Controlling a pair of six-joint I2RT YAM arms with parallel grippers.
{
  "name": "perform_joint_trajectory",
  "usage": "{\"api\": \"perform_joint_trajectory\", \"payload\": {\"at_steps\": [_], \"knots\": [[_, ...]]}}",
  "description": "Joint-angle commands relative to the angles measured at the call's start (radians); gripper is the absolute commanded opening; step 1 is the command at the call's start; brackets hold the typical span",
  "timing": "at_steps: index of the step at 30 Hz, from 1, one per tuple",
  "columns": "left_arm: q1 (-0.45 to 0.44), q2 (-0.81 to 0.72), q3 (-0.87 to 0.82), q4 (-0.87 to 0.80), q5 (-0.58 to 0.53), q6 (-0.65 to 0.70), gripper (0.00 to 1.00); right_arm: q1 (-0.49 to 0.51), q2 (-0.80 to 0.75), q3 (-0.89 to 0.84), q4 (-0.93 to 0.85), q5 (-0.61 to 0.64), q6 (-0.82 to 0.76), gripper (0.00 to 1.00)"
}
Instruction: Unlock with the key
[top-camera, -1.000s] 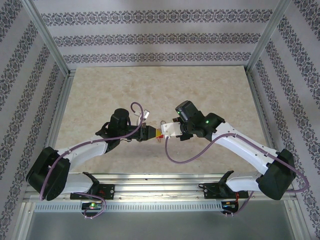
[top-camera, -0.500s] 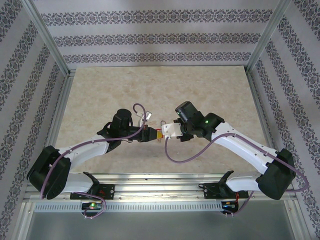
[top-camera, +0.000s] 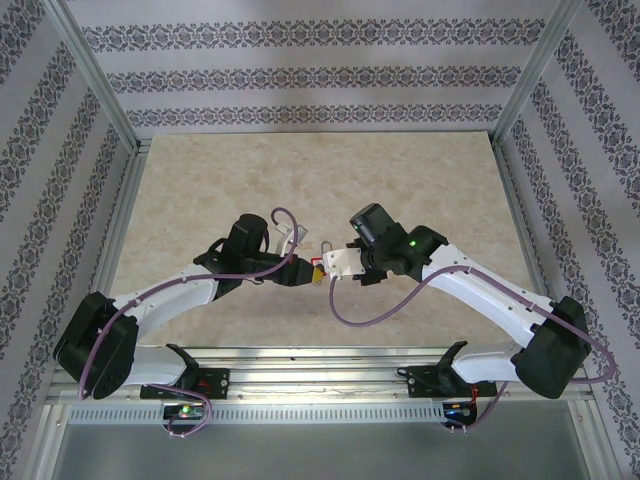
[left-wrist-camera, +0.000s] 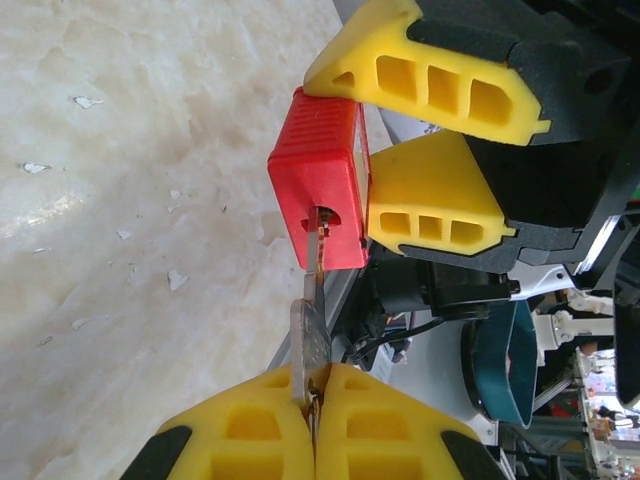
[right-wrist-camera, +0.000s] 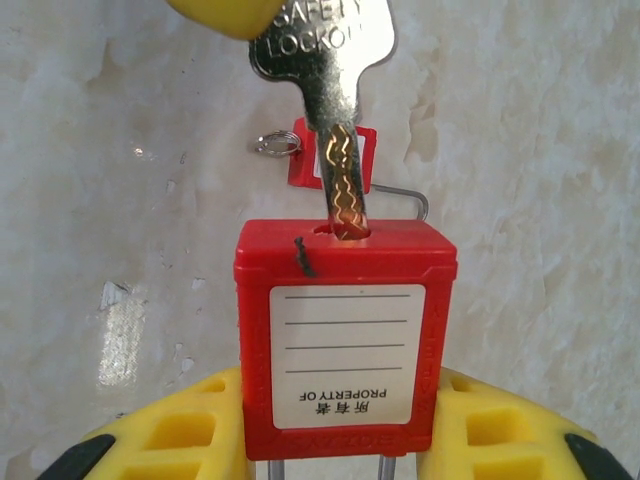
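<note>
Stayed close over the last second: left gripper (top-camera: 306, 271) now almost against right gripper (top-camera: 328, 267), wrist swung slightly rightward. Clamped fully shut on the head of the key (left-wrist-camera: 311, 335), with yellow fingers (left-wrist-camera: 250, 430) pressed together around it. Pushed partway into the keyway on the end face of the red padlock (right-wrist-camera: 345, 330), straight ahead of the left fingertips. Pinched by its sides in the right gripper, jaws parted just to the body's width, white label facing that wrist camera. Held off the table (right-wrist-camera: 540, 200). Beyond the padlock, lying flat on the marbled surface: small red tag (right-wrist-camera: 303, 165) with a metal ring.
</note>
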Motion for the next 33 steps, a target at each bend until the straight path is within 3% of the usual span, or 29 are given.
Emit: {"api": "perform_joint_trajectory", "payload": {"at_steps": [1,12,21,29,33], "knots": [[-0.023,-0.011,0.04,-0.12,-0.021,0.095,0.0,0.011,-0.002,0.03,0.027,-0.042,0.018,0.08],[-0.04,-0.034,0.026,-0.072,-0.053,0.091,0.0,0.008,0.025,0.069,-0.007,-0.132,0.092,0.07],[-0.037,0.062,-0.045,0.284,0.074,-0.206,0.0,0.04,-0.015,-0.004,0.065,-0.025,-0.025,0.05],[-0.029,0.164,-0.029,0.417,0.121,-0.319,0.0,0.104,-0.036,-0.067,0.141,0.07,-0.138,0.04],[-0.03,0.168,-0.022,0.418,0.112,-0.309,0.0,0.107,-0.023,-0.046,0.131,0.037,-0.088,0.05]]}}
